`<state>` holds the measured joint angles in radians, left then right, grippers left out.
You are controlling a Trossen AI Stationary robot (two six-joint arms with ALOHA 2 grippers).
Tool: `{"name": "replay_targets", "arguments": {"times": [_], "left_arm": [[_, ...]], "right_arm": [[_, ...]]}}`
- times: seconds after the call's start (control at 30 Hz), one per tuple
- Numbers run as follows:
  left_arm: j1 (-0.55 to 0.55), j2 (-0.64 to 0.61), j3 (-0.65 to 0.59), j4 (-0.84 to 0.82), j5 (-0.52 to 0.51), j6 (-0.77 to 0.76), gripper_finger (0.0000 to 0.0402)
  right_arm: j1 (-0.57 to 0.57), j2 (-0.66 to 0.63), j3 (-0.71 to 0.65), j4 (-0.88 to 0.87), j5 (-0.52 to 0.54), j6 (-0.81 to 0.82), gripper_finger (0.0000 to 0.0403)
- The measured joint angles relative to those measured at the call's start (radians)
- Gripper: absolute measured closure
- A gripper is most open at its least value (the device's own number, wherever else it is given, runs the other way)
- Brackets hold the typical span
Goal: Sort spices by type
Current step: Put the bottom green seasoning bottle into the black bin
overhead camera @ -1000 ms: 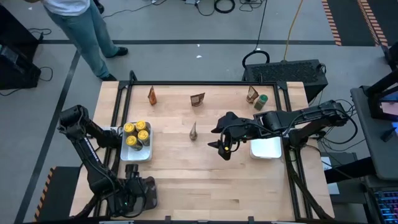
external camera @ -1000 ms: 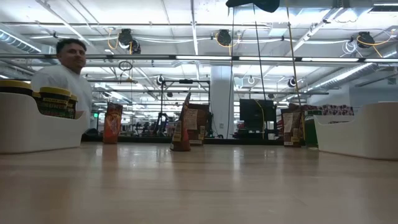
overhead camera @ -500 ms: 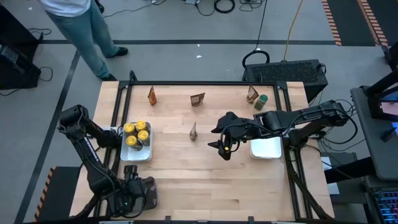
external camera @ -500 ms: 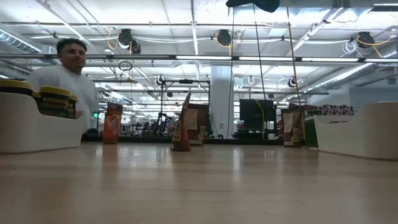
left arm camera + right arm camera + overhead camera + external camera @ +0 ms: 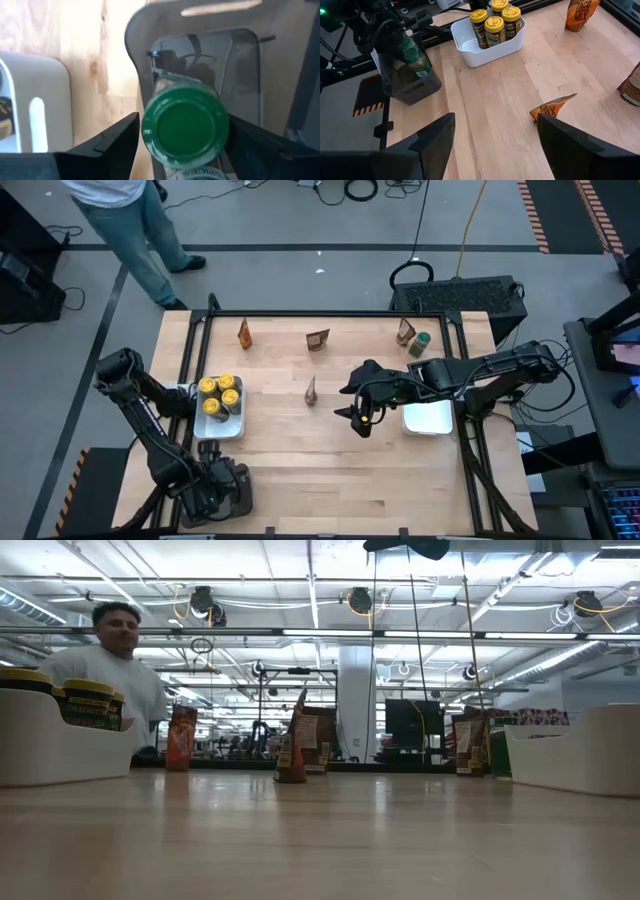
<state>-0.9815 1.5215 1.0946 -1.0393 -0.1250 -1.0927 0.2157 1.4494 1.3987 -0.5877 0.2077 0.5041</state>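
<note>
At the counter's near-left corner, the left pincer is open around a green-lidded jar in the dark grey tray. Grip it and carry it level, clearing the white tray of yellow-lidded jars. The right pincer hovers mid-counter, jaws apart, empty, near a standing packet; keep the paths apart.

floor: grey, dark lines taped across it (orange-striped strip at one corner)
ceiling: white beams, pipes, long lights
person: stands beside the table
</note>
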Motion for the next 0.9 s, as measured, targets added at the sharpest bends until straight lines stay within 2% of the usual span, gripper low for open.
{"name": "replay_targets", "arguments": {"times": [0.2, 0.5, 0.9], "left_arm": [[0.001, 0.000, 0.000, 0.005, 0.053, -0.035, 0.0135], [0.000, 0.000, 0.000, 0.009, 0.083, -0.028, 0.0184], [0.000, 0.000, 0.000, 0.007, 0.084, -0.027, 0.0187]], "right_arm": [[0.000, 0.000, 0.000, 0.000, 0.000, 0.000, 0.0138], [0.000, 0.000, 0.000, 0.000, 0.000, -0.004, 0.0138], [0.000, 0.000, 0.000, 0.000, 0.000, -0.004, 0.0138]]}}
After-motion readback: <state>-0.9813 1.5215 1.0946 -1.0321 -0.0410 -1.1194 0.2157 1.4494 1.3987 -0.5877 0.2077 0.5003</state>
